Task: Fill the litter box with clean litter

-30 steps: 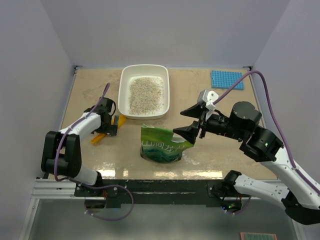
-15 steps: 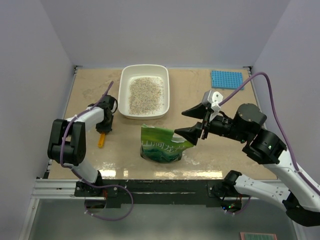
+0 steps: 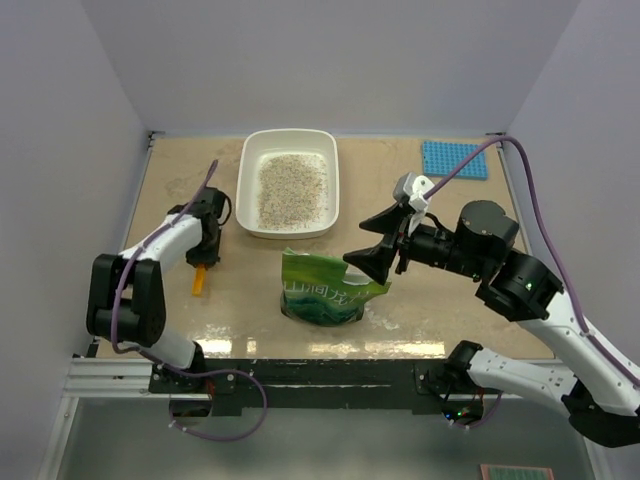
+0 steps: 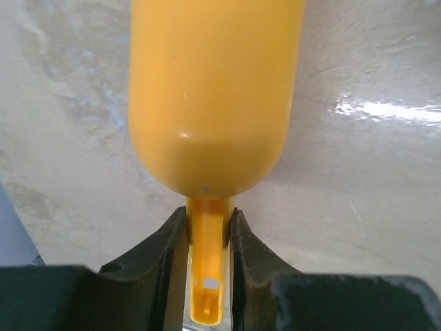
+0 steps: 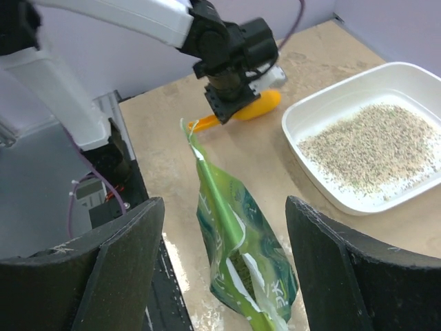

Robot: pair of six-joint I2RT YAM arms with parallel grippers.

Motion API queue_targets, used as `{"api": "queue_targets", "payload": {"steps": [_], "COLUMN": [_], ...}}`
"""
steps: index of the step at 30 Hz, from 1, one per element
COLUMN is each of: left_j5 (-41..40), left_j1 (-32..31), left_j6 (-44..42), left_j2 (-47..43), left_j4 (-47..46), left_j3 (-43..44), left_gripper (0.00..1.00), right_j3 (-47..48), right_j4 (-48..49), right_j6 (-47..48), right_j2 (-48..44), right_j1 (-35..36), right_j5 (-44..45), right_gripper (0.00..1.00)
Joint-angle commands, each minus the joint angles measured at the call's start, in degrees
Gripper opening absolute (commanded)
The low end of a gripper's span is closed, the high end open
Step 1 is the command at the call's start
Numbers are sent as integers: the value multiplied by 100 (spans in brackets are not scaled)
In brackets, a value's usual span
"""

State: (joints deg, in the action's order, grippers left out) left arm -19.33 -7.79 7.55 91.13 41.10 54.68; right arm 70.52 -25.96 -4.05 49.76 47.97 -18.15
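The white litter box [image 3: 243,190] stands at the back centre with clean litter [image 3: 290,188] spread thinly in its middle; it also fills the right wrist view's upper right corner [image 5: 303,114], litter [image 5: 372,145] inside. My left gripper [image 3: 205,256] is left of the box, shut on the handle of an orange-yellow scoop [image 3: 200,281]. The left wrist view shows the scoop's bowl [image 4: 213,96] ahead and its handle pinched between the fingers [image 4: 169,252]. A green bag [image 3: 325,288] stands in front of the box, its top open. My right gripper [image 3: 378,240] hovers open just above its right corner.
A blue studded mat [image 3: 455,158] lies at the back right. From the right wrist, the bag [image 5: 241,255] stands between the wide-apart fingers, with the left arm and scoop [image 5: 258,105] beyond it. Light walls close in the table on three sides.
My left gripper went from open beside the scoop to shut on its handle, and the scoop turned to lie lengthwise. The right gripper shifted slightly left, closer over the bag.
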Motion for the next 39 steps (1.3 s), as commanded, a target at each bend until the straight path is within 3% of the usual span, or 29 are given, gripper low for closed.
{"api": "queue_targets", "payload": {"steps": [1,5,13,14,16,17,23,29,39], "left_j5": [87,823,3574,4264,4883,5574,7159,7927,8156], "left_j1": [41,41,23,23,6,6,-134,-188,-416], "left_j6": [45,-26,17,62,350,465,1449,3233,3921], "left_j2": [-1086,-1773,-2810,-2881,-3091,-3188,-3567,-3953,-3823], "left_j4": [485,820,689,593,181,-65,-1900,-4342,-4875], "left_j3": [814,1457,2284,2276,2197,2118,1784,854,931], "left_gripper": [0,0,0,0,0,0,0,0,0], "right_j3": [436,813,1446,1577,1710,1832,1922,1904,2756], "right_j4": [-50,-330,-630,-639,-639,-630,-192,477,1031], "right_j6": [-402,-544,-640,-658,-772,-807,-1106,-1230,-1141], "right_j2": [174,411,605,597,605,605,702,1149,2528], "right_j1": [11,11,2,11,11,11,11,11,11], "right_j5": [689,1182,990,946,814,570,-310,-742,-1103], "right_gripper": [75,75,77,77,82,82,83,83,84]}}
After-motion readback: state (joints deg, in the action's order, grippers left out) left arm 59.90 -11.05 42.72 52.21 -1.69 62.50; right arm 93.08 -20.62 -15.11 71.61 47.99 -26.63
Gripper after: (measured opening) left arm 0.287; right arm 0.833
